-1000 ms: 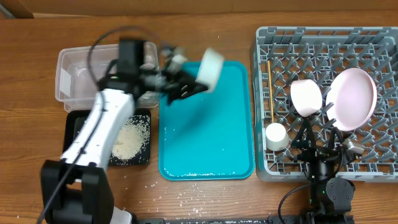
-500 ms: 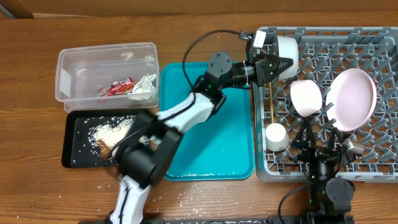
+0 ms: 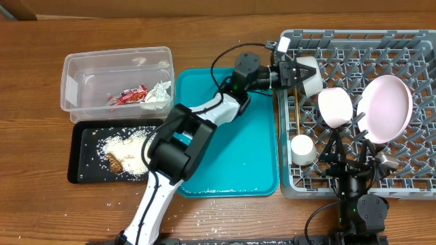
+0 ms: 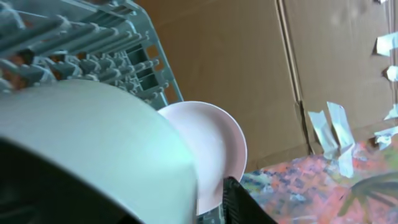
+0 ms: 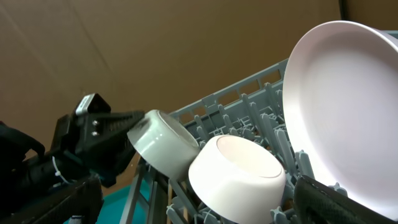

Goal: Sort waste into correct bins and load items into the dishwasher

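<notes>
My left gripper is opening to let go of the whitish bowl, which is on its side over the grey rack's near-left corner. The bowl fills the lower left of the left wrist view. The pink bowl, the pale plate and the white cup stand in the rack. The chopsticks lie along its left edge. The red wrapper and the tissue lie in the clear tub. Rice crumbs lie in the black tray. My right gripper is open at the rack's front.
The teal tray lies between the bins and the rack, under my left arm. A few crumbs are scattered on the wooden table near the front edge. In the right wrist view, the whitish bowl hangs beside the pink bowl.
My left arm swung from beside the clear tub across the teal tray to the rack with the whitish bowl, then lowered it slightly. The right arm has not moved.
</notes>
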Motion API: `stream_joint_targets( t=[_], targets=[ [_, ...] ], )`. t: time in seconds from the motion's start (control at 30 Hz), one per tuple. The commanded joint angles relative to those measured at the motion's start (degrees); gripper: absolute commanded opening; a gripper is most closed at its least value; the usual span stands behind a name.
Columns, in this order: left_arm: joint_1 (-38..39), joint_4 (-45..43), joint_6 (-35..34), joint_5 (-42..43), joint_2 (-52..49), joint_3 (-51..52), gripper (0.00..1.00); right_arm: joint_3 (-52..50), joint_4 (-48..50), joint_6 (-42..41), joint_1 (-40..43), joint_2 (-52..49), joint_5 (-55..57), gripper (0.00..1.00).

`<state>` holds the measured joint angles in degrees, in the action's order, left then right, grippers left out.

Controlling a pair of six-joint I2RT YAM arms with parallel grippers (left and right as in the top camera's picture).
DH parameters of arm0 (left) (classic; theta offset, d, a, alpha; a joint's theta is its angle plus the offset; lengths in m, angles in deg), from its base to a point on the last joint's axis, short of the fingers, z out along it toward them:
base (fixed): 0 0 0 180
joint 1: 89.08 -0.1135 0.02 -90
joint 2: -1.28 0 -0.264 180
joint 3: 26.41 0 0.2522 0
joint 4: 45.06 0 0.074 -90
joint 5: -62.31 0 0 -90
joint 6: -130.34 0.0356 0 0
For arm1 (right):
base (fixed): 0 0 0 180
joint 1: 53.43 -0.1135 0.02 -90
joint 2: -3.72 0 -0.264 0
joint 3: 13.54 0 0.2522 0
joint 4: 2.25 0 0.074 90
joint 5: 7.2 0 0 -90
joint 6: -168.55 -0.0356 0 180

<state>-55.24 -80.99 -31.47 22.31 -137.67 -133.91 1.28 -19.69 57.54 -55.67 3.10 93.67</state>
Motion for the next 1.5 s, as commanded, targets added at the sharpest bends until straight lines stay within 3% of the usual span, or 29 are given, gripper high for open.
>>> stream_joint_targets(
  t=[0.0, 0.03, 0.27, 0.43, 0.5, 0.6, 0.67, 0.73, 0.93, 1.07, 1.2, 1.47],
  targets=[
    [-1.79, -0.17, 1.55, 3.91, -0.57, -1.36, 0.75, -0.61, 0.31, -0.24, 0.24, 0.46, 0.07, 1.00],
    [-2.12, -0.17, 1.51, 4.33, -0.57, -1.36, 1.00, -0.61, 0.31, -0.24, 0.24, 0.46, 0.09, 1.00],
    [-8.90, 0.66, -2.12, 11.37, -0.17, -1.38, 1.00, -0.61, 0.31, -0.24, 0.24, 0.46, 0.09, 1.00],
    [-13.14, 6.03, -1.09, 16.37, 3.17, -1.38, 1.00, -0.61, 0.33, -0.26, 0.24, 0.46, 0.09, 1.00],
    [-14.53, 10.95, 2.32, 16.24, 7.48, -1.38, 1.00, -0.61, 0.31, -0.24, 0.24, 0.46, 0.09, 1.00],
    [-16.24, 35.45, 16.72, 10.32, 17.18, -1.38, 1.00, -0.61, 0.33, -0.26, 0.24, 0.46, 0.09, 1.00],
    [-17.14, 60.87, 31.19, -1.97, 25.70, -1.38, 1.00, -0.61, 0.31, -0.24, 0.24, 0.46, 0.09, 1.00],
    [-17.44, 82.88, 40.87, -19.30, 35.36, -1.38, 1.00, -0.61, 0.33, -0.26, 0.24, 0.46, 0.09, 1.00],
    [-16.96, 115.19, 51.12, -48.72, 59.28, -1.38, 1.00, -0.61, 0.31, -0.26, 0.24, 0.46, 0.07, 1.00],
    [-16.94, 128.89, 51.10, -56.65, 72.24, -1.38, 1.00, -0.61, 0.31, -0.24, 0.24, 0.46, 0.09, 1.00],
    [-16.94, 138.33, 51.06, -56.13, 84.26, -1.38, 1.00, -0.61, 0.31, -0.26, 0.24, 0.46, 0.09, 1.00],
    [-16.90, 144.82, 51.04, -56.15, 96.02, -1.18, 1.00, -0.61, 0.33, -0.24, 0.24, 0.46, 0.09, 1.00]
  ],
)
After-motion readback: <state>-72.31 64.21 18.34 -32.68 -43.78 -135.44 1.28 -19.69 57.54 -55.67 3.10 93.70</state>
